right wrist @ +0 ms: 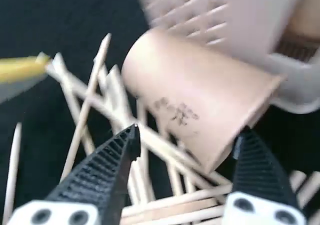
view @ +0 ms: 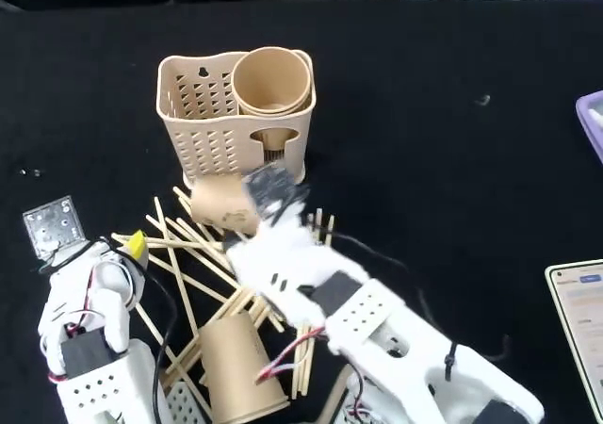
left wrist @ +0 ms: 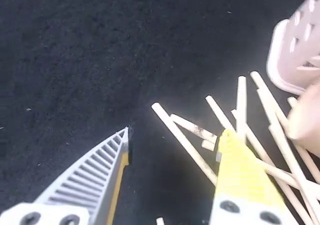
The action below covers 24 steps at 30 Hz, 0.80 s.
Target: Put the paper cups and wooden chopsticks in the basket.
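Just in front of the basket (view: 203, 146), my right hand (right wrist: 189, 132) hangs open over a toppled paper cup (right wrist: 200, 95), my left hand (left wrist: 176, 131) open above scattered chopsticks (left wrist: 241, 105).

Left gripper (left wrist: 176, 131) over black tabletop (left wrist: 90, 55), fingers (left wrist: 100, 170) spread wide, one grey ribbed, one yellow. Wooden chopsticks (left wrist: 243, 105) scattered mid-frame, some passing under the yellow one. Basket (left wrist: 295, 50) corner at frame edge, blurred paper cup (left wrist: 305, 117) beside it.
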Each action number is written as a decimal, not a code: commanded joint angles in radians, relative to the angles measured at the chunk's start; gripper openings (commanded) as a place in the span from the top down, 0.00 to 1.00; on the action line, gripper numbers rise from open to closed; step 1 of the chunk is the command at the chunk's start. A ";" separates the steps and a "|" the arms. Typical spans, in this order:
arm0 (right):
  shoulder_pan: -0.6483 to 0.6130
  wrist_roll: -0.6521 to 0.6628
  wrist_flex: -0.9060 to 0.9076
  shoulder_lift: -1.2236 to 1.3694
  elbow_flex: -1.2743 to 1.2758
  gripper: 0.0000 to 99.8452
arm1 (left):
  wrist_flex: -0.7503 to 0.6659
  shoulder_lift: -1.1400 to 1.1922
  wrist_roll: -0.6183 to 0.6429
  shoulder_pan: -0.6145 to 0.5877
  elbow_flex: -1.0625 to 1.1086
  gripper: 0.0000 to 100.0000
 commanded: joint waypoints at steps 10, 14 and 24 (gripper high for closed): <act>-0.011 0.206 -0.023 -0.015 -0.008 0.99 | 0.005 -0.006 0.000 0.021 -0.001 0.72; -0.011 0.310 0.043 -0.108 -0.002 0.99 | 0.005 -0.006 0.000 0.022 -0.001 0.72; 0.249 0.569 0.804 -0.503 -0.312 0.99 | 0.005 -0.006 0.000 0.027 -0.001 0.72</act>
